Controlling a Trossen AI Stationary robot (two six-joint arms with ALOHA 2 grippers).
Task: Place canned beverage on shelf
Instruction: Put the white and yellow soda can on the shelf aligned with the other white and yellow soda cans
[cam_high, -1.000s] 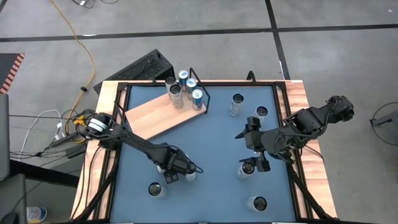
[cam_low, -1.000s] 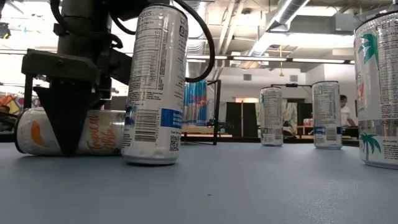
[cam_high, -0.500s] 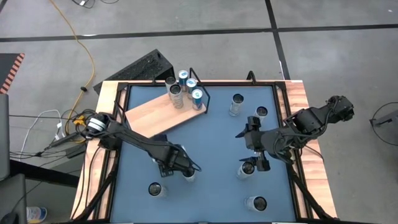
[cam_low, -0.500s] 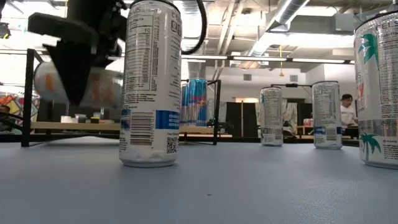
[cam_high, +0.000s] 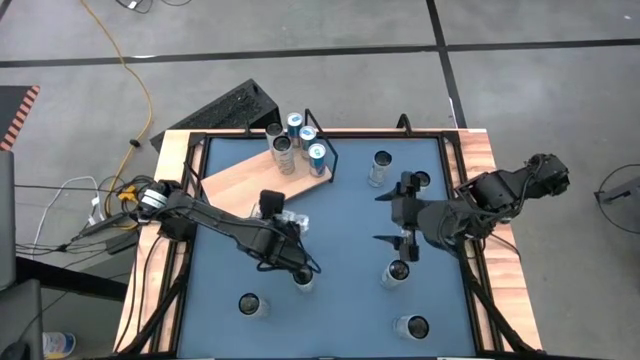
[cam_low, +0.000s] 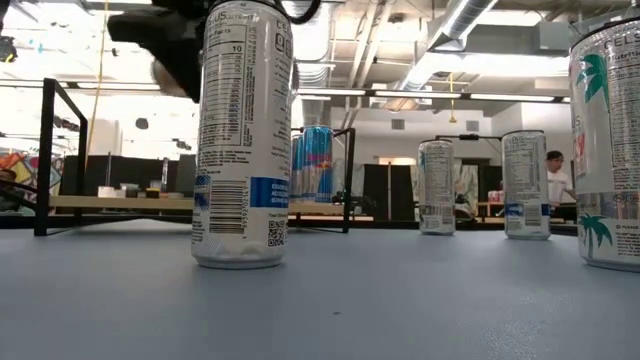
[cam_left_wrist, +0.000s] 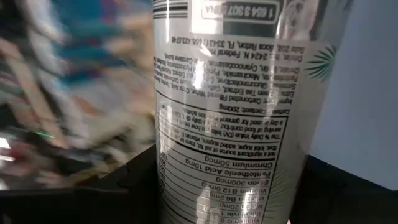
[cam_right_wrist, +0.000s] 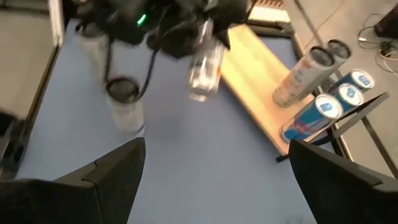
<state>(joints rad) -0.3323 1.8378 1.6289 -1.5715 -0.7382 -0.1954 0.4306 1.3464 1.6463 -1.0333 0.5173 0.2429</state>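
Both arms hover: left gripper (cam_high: 284, 222) clamps a can (cam_high: 294, 222), right gripper (cam_high: 398, 218) spread.

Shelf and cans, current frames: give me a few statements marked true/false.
1. The left end effector holds a white can with fine black print above the blue tabletop. True.
2. The right end effector grips a can. False: its fingers are open and empty.
3. The pale-wood shelf board carries no cans. False: a cluster of blue and silver cans stands at its black wire frame end.
4. A tall white can with a blue band stands upright on the tabletop in the low view. True.
5. The shelf board lies square to the table edges. False: it sits at an angle.
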